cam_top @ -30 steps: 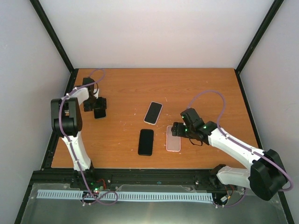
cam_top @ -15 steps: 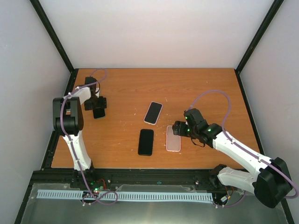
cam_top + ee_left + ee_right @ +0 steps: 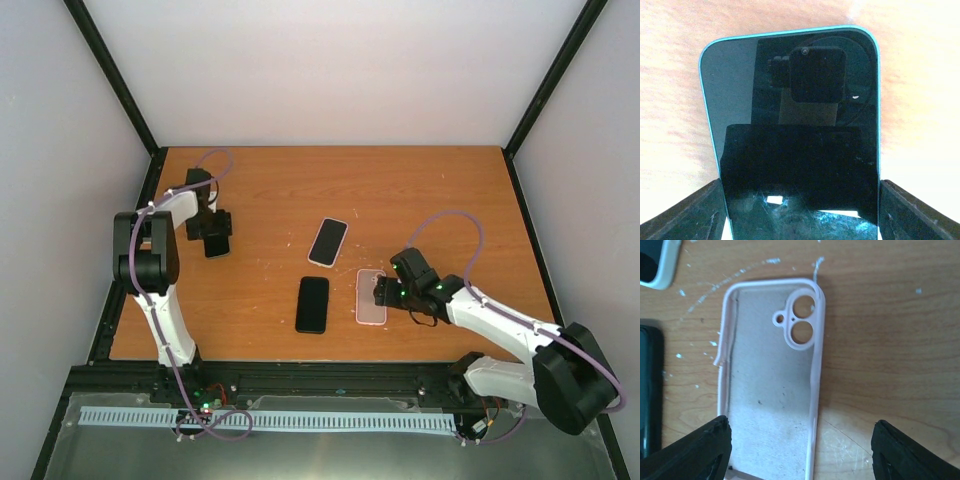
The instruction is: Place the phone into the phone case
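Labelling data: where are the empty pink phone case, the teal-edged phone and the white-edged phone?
empty pink phone case [image 3: 767, 405]: right wrist view, inner floor.
teal-edged phone [image 3: 790, 130]: left wrist view, screen.
white-edged phone [image 3: 327, 241]: top view, screen.

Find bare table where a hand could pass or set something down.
Free: the far table strip behind the white-edged phone; the right side beyond the right gripper. Crowded: the middle, where black phone and pink phone case lie close, and around the left gripper.

Bare table [image 3: 890, 340] right of pink case [image 3: 770, 390]; black phone [image 3: 647, 390] crowds left.
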`<state>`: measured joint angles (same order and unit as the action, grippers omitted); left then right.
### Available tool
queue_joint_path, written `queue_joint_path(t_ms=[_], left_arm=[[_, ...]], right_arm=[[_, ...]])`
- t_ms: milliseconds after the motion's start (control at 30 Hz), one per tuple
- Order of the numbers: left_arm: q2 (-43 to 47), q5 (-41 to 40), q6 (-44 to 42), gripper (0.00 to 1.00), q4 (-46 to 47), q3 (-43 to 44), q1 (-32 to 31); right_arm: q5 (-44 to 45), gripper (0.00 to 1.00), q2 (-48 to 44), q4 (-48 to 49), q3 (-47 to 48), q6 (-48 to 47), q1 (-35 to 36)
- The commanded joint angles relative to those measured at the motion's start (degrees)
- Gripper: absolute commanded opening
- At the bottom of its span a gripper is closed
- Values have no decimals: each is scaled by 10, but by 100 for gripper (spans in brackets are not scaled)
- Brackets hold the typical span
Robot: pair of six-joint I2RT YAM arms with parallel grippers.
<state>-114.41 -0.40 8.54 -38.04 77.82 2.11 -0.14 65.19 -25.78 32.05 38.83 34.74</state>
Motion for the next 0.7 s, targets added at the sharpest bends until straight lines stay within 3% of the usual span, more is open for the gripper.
queue_joint_path(t_ms=[0, 167, 667], left_arm=[[45, 27, 11, 65, -13, -20, -17], [93, 45, 9, 65, -24, -31, -18], [219, 204, 10, 61, 1, -97, -41]], right_arm=[[-8, 74, 17, 36, -20, 28, -2], [-63, 69, 47, 98, -52, 62, -1], [-130, 58, 111, 184, -34, 85, 12]])
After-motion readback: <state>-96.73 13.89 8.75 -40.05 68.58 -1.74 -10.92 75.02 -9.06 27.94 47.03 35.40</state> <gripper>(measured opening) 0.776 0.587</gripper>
